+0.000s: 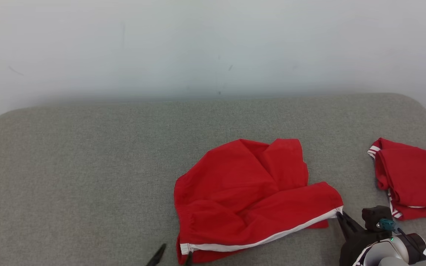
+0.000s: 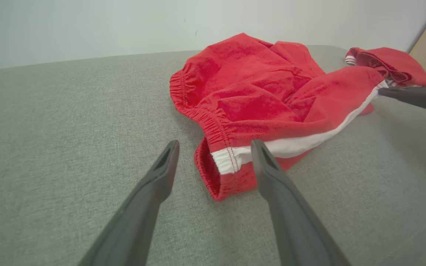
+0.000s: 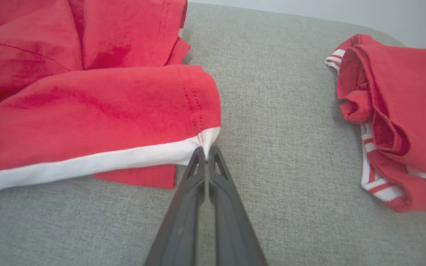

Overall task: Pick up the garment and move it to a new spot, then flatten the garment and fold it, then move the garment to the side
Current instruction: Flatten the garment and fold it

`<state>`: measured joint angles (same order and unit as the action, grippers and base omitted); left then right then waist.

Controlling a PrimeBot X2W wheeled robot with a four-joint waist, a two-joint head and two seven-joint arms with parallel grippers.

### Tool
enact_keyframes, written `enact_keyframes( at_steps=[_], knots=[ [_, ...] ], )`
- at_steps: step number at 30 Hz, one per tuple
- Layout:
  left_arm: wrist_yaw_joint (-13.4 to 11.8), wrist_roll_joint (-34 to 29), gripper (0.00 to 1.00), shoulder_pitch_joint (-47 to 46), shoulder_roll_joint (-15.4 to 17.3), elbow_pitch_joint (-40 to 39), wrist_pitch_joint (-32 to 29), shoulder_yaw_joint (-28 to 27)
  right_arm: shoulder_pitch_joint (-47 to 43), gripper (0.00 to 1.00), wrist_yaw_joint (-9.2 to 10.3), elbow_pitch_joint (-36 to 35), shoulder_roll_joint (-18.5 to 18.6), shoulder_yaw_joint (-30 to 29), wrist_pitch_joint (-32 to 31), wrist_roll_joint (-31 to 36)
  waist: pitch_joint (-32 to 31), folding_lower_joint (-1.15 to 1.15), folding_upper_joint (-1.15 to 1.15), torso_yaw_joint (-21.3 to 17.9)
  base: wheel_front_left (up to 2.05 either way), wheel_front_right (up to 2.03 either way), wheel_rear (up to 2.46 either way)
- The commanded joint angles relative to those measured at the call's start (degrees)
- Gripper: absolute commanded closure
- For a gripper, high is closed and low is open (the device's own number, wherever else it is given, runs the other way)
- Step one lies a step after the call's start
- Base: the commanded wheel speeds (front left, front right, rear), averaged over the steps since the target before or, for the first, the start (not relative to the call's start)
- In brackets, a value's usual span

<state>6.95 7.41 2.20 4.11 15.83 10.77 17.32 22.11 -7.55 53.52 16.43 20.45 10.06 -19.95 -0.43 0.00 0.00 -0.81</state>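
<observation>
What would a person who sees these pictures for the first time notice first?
The crumpled red shorts with a white stripe, lying in the middle of the grey cushion, catch the eye first. The right gripper pinches their striped hem corner, while the left gripper stands open at the waistband end. A second red garment lies at the cushion's right edge.

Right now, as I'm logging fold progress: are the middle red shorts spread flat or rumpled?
Rumpled, not flat: the red shorts lie bunched on the grey cushion, layers overlapping and creased.
</observation>
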Motion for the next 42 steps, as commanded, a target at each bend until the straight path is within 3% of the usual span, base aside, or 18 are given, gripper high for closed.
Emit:
enact_keyframes(
  at_steps=[1,9,16,17,18,19,29,33,42],
  knots=[
    [0.2,0.7,0.00,-1.1,0.3,0.9,-0.8,1.0,-0.6,1.00,0.12,-0.5,0.5,-0.3,-0.1,0.3,0.0,0.00,0.00,-0.1,0.00,0.00,0.00],
    [0.5,5.0,0.00,-6.8,2.1,8.2,-6.9,6.8,-1.7,1.00,0.12,-3.8,0.6,0.8,-2.4,-0.5,0.4,0.00,0.00,-1.0,0.00,0.00,0.00],
    [0.5,7.7,0.01,-11.1,3.6,12.2,-6.0,9.5,-2.5,1.00,0.12,-6.5,1.6,0.8,-4.3,-0.5,0.4,0.00,0.00,-1.4,0.00,0.00,0.00],
    [0.5,7.8,0.51,-11.4,3.7,12.6,-5.8,9.9,-2.7,1.00,0.12,-6.8,1.7,0.7,-4.5,-0.4,0.3,0.00,0.00,-1.5,0.00,0.00,0.00],
    [0.5,8.0,0.69,-11.5,3.7,12.9,-5.7,10.4,-2.9,1.00,0.12,-7.1,1.7,0.7,-4.7,-0.4,0.3,0.00,0.00,-1.5,0.00,0.00,0.00],
    [0.5,8.2,1.00,-11.7,3.6,13.2,-5.4,10.9,-3.0,1.00,0.12,-7.4,1.8,0.7,-4.9,-0.3,0.2,0.00,0.00,-1.6,0.00,0.00,0.00],
    [0.5,11.9,1.00,-12.7,4.4,13.1,-3.4,14.4,-4.4,1.00,0.12,-10.9,3.0,-0.8,-5.5,-0.5,-1.2,0.00,0.00,-1.2,0.00,0.00,0.00],
    [0.5,17.0,1.00,-14.2,5.4,8.5,-1.2,14.2,-4.4,1.00,0.12,-14.5,4.5,-2.6,-5.8,-2.3,-2.3,0.00,0.00,-1.0,0.00,0.00,0.00],
    [0.5,26.2,1.00,-23.1,11.6,-3.3,-2.3,11.7,-2.4,1.00,0.12,-30.3,7.4,-5.9,-9.3,-13.0,-5.5,0.00,0.00,-1.8,0.00,0.00,0.00]
  ],
)
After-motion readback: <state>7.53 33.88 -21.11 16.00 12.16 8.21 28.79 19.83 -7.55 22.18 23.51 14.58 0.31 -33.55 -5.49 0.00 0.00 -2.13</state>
